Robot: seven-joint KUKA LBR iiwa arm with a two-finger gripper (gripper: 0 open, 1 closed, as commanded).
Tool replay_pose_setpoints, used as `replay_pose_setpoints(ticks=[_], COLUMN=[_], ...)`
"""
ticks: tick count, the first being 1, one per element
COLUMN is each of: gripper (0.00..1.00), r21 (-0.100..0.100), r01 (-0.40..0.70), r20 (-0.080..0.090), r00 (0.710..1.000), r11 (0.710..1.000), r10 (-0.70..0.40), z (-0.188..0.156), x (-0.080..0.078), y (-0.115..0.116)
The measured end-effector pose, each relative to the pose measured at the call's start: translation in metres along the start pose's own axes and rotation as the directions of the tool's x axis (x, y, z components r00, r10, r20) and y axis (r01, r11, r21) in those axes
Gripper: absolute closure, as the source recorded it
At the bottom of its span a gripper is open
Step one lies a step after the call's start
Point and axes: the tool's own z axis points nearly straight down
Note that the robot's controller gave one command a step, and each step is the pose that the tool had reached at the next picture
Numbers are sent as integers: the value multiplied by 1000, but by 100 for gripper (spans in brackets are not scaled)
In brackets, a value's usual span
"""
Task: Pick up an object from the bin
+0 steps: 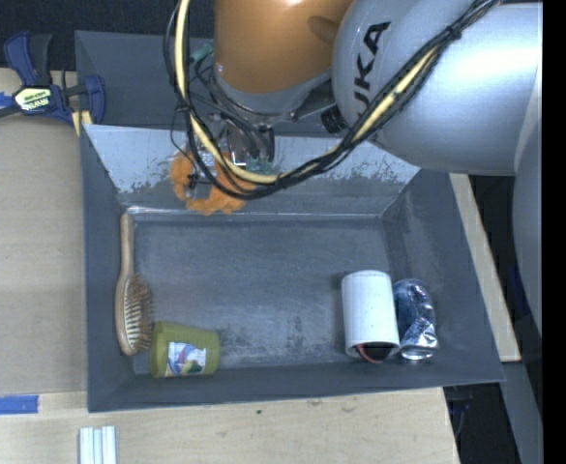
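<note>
Arm (437,66) bent over far wall (360,174) | gripper (223,174) by orange thing, held or part of it unclear

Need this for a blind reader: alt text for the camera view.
The KUKA arm's end effector hangs at the back wall of the grey bin, with something orange under it; whether that is held or part of the gripper is unclear. Elsewhere: a wooden hairbrush and olive cup at left, a white cylinder and crushed silver can at right.

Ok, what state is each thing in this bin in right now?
hairbrush: lying flat along left wall, handle toward the back.
green cup: tipped on its side, front left.
white cylinder: lying on its side, front right.
silver can: crumpled, beside the cylinder.
orange thing: at back wall under the gripper, partly hidden; held or not, or part of the gripper, unclear.
</note>
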Motion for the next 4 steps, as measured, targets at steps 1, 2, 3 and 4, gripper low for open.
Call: replay_pose_setpoints(ticks=[1,2,3,4], gripper=[100,100,100,100], r21=[0,-1,-2,-6], r01=[-11,201,112,308], r20=[0,1,0,23], r00=[1000,980,994,951], r11=[1000,980,994,951], r10=[11,-201,-112,-308], z=[40,37,208,222], x=[-2,51,56,82], y=[30,19,14,-23])
